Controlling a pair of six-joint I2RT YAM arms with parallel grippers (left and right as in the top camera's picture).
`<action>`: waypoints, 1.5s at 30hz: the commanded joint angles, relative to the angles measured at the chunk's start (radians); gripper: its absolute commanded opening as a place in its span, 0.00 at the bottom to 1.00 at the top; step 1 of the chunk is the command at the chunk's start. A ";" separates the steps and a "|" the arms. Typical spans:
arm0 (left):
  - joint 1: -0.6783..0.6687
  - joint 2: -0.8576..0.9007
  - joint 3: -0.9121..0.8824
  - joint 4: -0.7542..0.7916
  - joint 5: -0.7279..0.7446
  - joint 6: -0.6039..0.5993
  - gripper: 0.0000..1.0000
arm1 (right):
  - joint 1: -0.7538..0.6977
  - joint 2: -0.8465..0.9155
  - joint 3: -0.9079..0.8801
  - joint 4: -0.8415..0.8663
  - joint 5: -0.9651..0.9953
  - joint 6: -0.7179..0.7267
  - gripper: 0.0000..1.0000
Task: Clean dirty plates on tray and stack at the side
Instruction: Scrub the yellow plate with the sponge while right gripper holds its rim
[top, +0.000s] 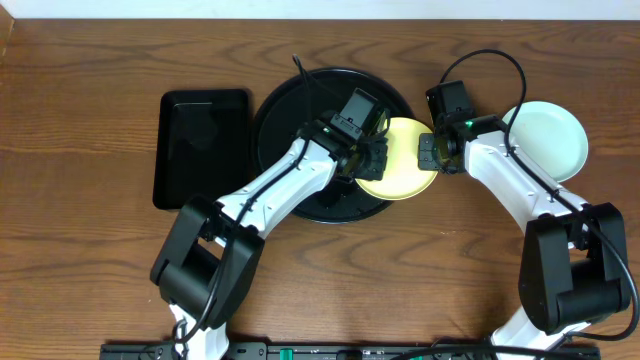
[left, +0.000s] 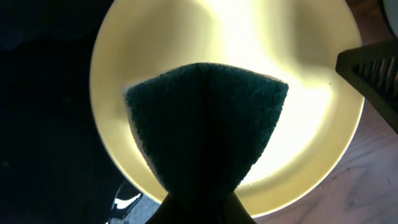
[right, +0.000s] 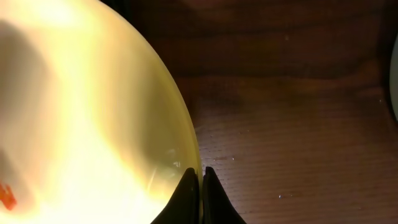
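- Dark green sponge (left: 205, 124) folded down the middle, narrowing toward bottom edge, covering centre of yellow plate (left: 311, 137).
- Plate rim partly over glossy black tray (left: 43, 124) at left, wooden table (left: 373, 186) at right.

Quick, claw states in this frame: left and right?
Left claw: closed, holding a dark green sponge over the yellow plate.
Right claw: closed, pinching the yellow plate's rim.

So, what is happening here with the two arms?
The right end effector pinches the rim of the yellow plate, which lies partly over the round black tray. The left end effector holds a dark green sponge against it. An orange smear is on the plate. A mint-green plate sits aside on the table.
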 joint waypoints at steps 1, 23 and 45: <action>-0.007 0.021 -0.009 0.005 0.042 0.017 0.08 | -0.005 -0.013 -0.008 0.000 -0.011 -0.024 0.01; -0.051 0.034 -0.119 0.139 0.024 0.063 0.08 | -0.005 -0.013 -0.008 0.002 -0.011 -0.024 0.01; -0.053 0.082 -0.146 0.236 0.034 0.062 0.07 | -0.004 -0.013 -0.008 0.002 -0.017 -0.024 0.01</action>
